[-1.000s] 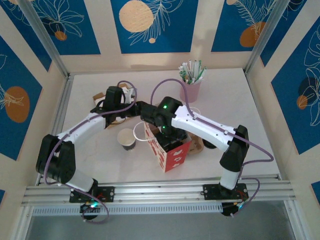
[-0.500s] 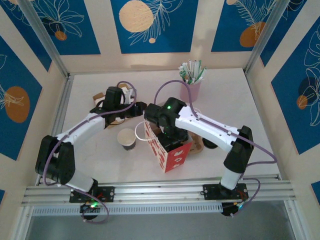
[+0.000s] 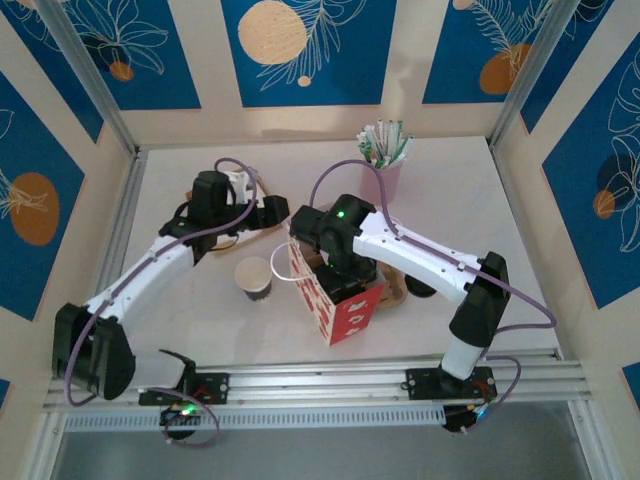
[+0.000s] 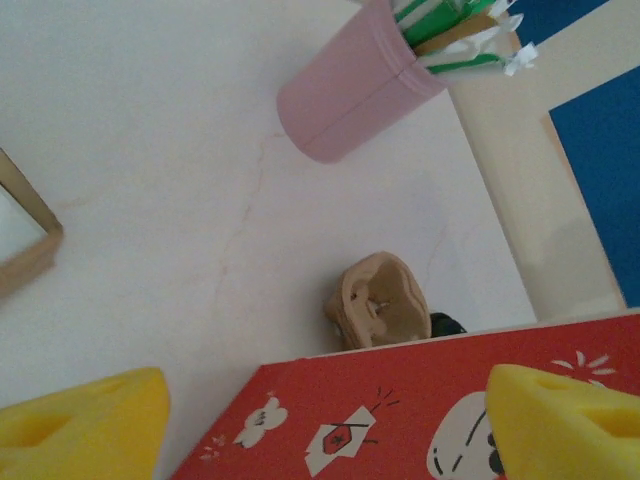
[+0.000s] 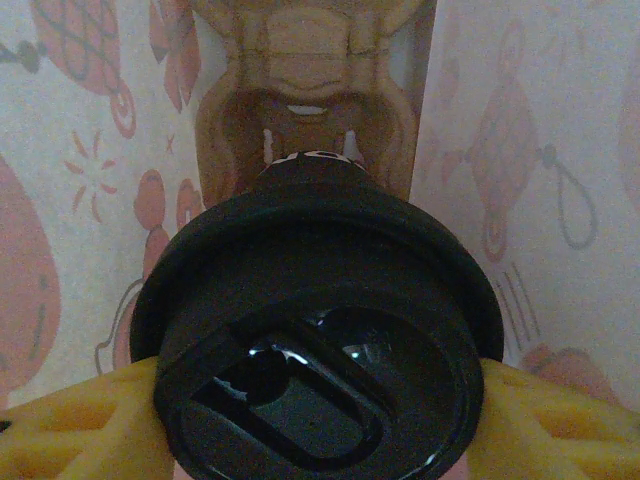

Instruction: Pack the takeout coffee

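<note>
Cup: lidded coffee cup (image 5: 320, 330), centre of the right wrist view, inside the red bag (image 3: 345, 310).
Right end effector (image 5: 320, 420): clamped on the cup's lid.
Left end effector (image 4: 330, 420): apart, empty.
Handling: probably thin-walled and crushable; hold gently, upright.

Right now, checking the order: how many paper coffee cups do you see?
2. One lidless cup stands on the table left of the red bag; one black-lidded cup is in the right gripper, inside the bag. More may be hidden.
</note>
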You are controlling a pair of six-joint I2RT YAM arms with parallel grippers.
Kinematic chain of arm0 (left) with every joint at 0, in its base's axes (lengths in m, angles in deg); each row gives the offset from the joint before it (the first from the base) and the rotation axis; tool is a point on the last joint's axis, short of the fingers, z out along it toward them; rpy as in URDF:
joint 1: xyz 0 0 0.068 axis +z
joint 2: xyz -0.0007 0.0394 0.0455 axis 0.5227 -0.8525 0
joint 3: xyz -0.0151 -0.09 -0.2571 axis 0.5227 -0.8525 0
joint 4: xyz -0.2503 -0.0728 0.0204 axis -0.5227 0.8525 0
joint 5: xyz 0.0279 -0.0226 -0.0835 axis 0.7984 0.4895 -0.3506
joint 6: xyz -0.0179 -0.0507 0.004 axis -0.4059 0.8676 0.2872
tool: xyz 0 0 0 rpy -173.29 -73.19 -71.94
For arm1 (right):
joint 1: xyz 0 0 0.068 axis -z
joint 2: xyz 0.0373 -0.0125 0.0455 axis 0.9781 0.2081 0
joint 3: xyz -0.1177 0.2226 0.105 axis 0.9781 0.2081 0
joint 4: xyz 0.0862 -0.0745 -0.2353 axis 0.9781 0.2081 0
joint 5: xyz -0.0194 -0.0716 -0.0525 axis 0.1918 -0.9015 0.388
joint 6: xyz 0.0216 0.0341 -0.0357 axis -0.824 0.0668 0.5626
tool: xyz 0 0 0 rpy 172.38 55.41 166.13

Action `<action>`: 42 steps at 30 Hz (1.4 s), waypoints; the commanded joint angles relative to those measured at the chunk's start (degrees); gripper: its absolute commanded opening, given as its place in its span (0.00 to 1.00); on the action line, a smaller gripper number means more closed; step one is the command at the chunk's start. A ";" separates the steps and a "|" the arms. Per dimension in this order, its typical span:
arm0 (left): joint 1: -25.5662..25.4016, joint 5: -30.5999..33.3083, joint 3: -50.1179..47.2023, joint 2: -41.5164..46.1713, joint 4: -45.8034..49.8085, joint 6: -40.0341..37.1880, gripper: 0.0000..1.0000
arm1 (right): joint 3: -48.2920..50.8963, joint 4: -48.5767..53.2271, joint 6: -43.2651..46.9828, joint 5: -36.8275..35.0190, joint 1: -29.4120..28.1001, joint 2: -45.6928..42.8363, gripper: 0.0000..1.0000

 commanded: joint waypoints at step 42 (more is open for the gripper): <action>1.09 0.37 -12.31 31.99 7.64 -3.13 1.00 | 4.34 -4.85 2.95 0.11 0.74 -6.70 0.58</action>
